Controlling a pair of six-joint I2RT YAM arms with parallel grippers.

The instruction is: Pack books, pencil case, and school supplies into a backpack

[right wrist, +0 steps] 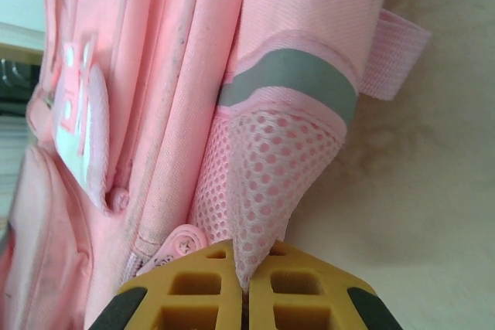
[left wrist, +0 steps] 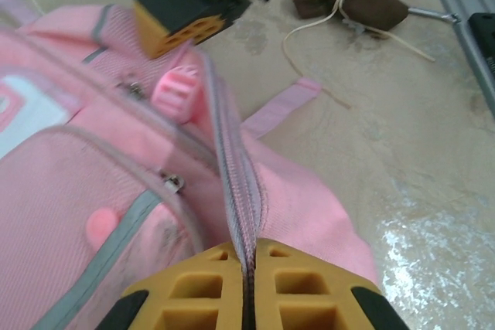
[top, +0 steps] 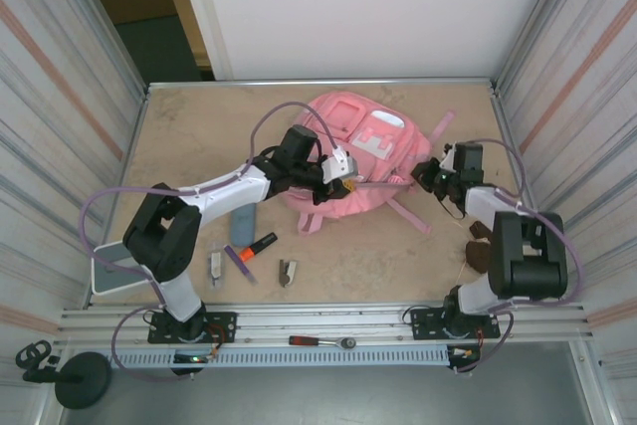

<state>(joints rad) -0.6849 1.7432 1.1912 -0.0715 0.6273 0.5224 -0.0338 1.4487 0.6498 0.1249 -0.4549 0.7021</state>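
Grey and flat, a tray point(top: 111, 274) lies at the far left of the bench point(top: 189, 136). Next come the silvery clear piece point(top: 215, 266), the slate-blue pencil case point(top: 242, 227), the orange-and-black highlighter point(top: 258, 245) with the purple pen point(top: 244, 266) beside it, and the grey-brown clip point(top: 287, 272). All lie loose on the bench near the pink backpack point(top: 363, 161). The left jaws are pinched tight on the backpack's zipper seam point(left wrist: 232, 183), and the right jaws are closed on a corner of its mesh side pocket point(right wrist: 267, 183). Further right, a brown tied pouch point(top: 482, 246) sits apart. By my judgement packing has not begun: the 2 arms seem to be holding the bag ready for opening, and the case and all 4 small items are yet to go in
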